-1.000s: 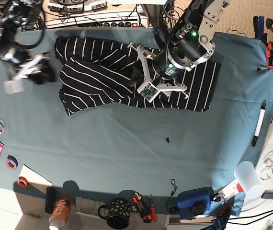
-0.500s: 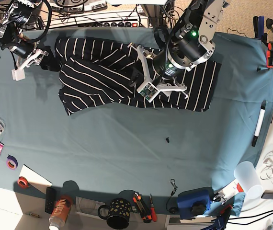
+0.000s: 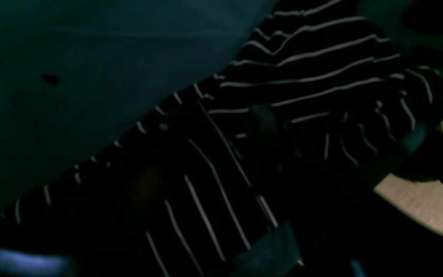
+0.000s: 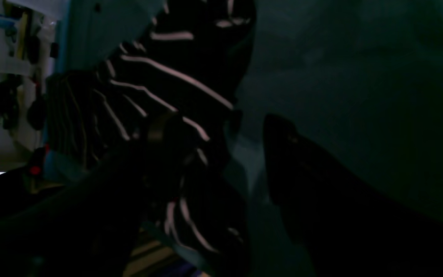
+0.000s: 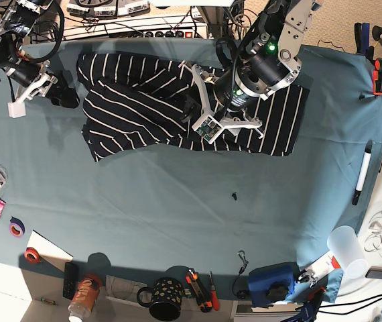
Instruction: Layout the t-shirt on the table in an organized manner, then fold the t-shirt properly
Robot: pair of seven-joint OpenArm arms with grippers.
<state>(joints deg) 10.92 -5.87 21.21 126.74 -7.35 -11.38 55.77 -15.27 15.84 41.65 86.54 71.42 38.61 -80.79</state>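
Rumpled t-shirt [image 5: 144, 100] whole only from base; both pincers [image 5: 208, 100] [image 5: 30, 90] agape, empty.

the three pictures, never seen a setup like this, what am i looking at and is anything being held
It is a robot with two arms working over a table draped in teal cloth. The bright picture looks down from above; the two dark ones come from cameras on the arms' wrists, close to the cloth.

A dark striped t-shirt lies crumpled at the far side of the table. The left gripper, on the right of the overhead picture, sits over the shirt's middle; it does not grip the fabric. The right gripper, at the shirt's other end, stands open just beside the sleeve, holding nothing.

Along the near edge lie odds and ends: a mug, tape rolls, a marker and a plastic cup.
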